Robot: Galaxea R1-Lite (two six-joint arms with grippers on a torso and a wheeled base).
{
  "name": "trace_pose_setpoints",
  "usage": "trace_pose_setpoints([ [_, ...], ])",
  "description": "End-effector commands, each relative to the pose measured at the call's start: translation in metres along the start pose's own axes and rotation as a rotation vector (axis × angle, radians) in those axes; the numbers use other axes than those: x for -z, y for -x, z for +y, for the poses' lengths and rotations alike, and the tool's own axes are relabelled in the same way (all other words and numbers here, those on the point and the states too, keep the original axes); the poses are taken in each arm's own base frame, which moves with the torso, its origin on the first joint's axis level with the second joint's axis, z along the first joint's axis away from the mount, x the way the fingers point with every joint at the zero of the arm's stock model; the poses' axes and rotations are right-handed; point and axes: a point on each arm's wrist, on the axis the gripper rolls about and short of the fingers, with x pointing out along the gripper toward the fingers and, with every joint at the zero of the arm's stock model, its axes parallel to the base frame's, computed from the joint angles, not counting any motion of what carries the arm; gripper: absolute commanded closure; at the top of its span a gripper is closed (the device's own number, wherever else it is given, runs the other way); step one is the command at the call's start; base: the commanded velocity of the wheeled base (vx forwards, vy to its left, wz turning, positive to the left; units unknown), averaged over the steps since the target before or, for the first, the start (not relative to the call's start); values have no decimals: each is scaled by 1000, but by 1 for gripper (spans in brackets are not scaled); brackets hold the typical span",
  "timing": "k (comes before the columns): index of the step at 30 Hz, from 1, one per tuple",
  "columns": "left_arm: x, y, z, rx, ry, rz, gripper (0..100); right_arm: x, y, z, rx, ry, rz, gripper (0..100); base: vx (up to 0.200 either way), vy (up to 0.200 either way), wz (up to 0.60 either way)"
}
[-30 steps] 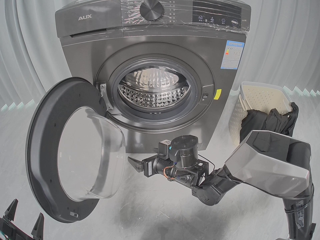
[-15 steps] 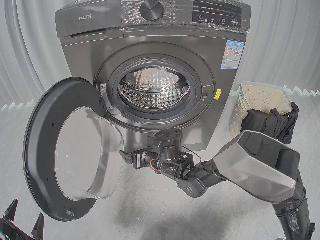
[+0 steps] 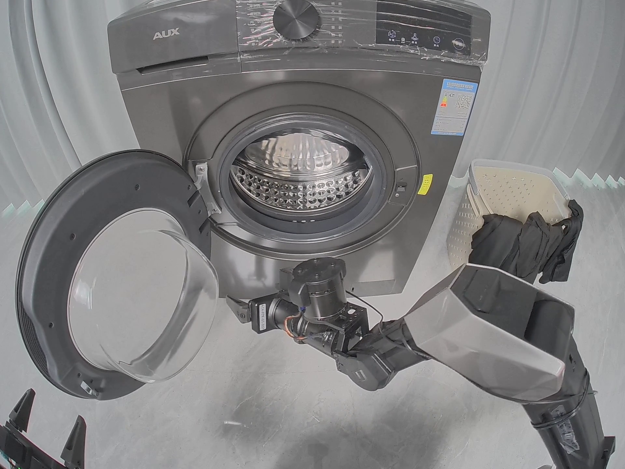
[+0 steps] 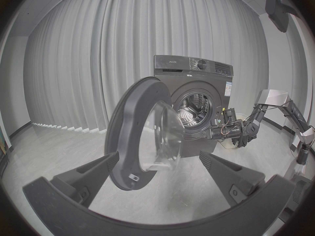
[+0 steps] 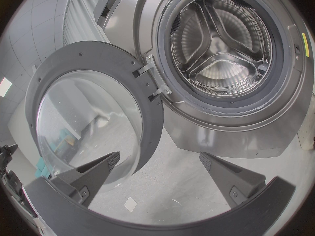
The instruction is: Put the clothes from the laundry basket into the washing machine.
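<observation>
While the washing machine's (image 3: 195,99) door (image 3: 52,249) stands open, black clothes (image 3: 521,242) sit in the white laundry basket (image 3: 514,190) beside it on grey floor (image 3: 260,398), pleated curtain (image 3: 39,66) behind. Blue label (image 3: 454,106) and yellow sticker (image 3: 424,184) on front. Right end effector (image 5: 159,156) low before the drum, spread wide, empty; left end effector (image 4: 157,156) spread, empty

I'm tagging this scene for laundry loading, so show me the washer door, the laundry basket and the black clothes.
washer door (image 3: 111,187), head view, on its dark frame above the glass.
laundry basket (image 3: 514,193), head view, on its cream perforated back wall.
black clothes (image 3: 517,245), head view, on the middle of the bundle.
</observation>
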Motion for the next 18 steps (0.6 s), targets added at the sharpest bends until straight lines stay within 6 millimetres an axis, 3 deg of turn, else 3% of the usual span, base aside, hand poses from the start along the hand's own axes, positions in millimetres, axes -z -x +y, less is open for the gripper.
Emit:
trace_pose_setpoints([
  [1, 5, 0, 0, 0, 0, -2, 0, -29, 28, -7, 37, -7, -24, 0, 0, 0, 0],
  [2, 5, 0, 0, 0, 0, -2, 0, -40, 41, -11, 77, -1, -36, 0, 0, 0, 0],
  [3, 5, 0, 0, 0, 0, -2, 0, -40, 41, -11, 77, -1, -36, 0, 0, 0, 0],
  [5, 5, 0, 0, 14, 11, 0, 0, -61, 77, -17, 106, 2, -51, 0, 0, 0, 0],
  [9, 5, 0, 0, 11, 9, 0, 0, -79, 136, -36, 164, 11, -73, 0, 0, 0, 0],
  [13, 5, 0, 0, 9, 6, 1, 0, -87, 204, -52, 227, 64, -107, 0, 0, 0, 0],
  [18, 5, 0, 0, 9, 6, 1, 0, -86, 269, -58, 262, 98, -183, 0, 0, 0, 0],
])
